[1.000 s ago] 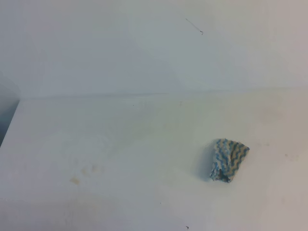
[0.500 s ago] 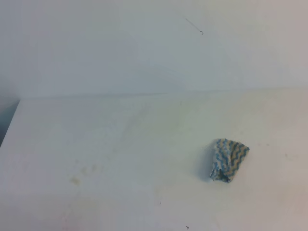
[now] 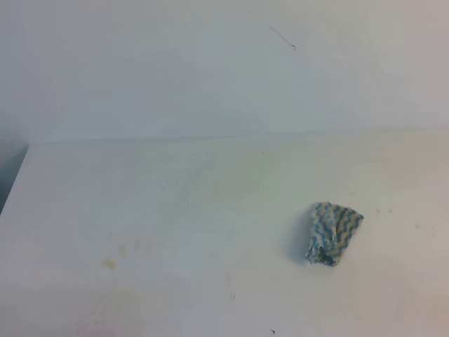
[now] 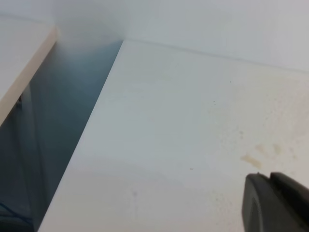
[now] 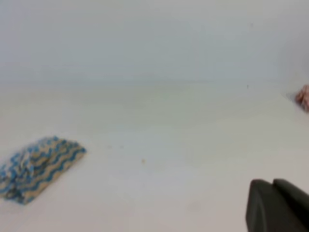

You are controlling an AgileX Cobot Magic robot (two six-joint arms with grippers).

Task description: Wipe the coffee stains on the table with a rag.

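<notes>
Tan specks (image 3: 109, 263) mark the table's (image 3: 210, 210) left; no puddle shows. Right of centre your rag (image 3: 334, 233) lies crumpled: soft, light, likely to bunch, so pinch its raised fold. Left gripper (image 4: 277, 203) and right gripper (image 5: 276, 205) look shut, empty.

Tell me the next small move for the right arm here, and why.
Probably bring the shut right gripper left toward the rag and open it. The rag lies untouched on the table, left of the gripper in the right wrist view, and faint tan marks remain farther left.
</notes>
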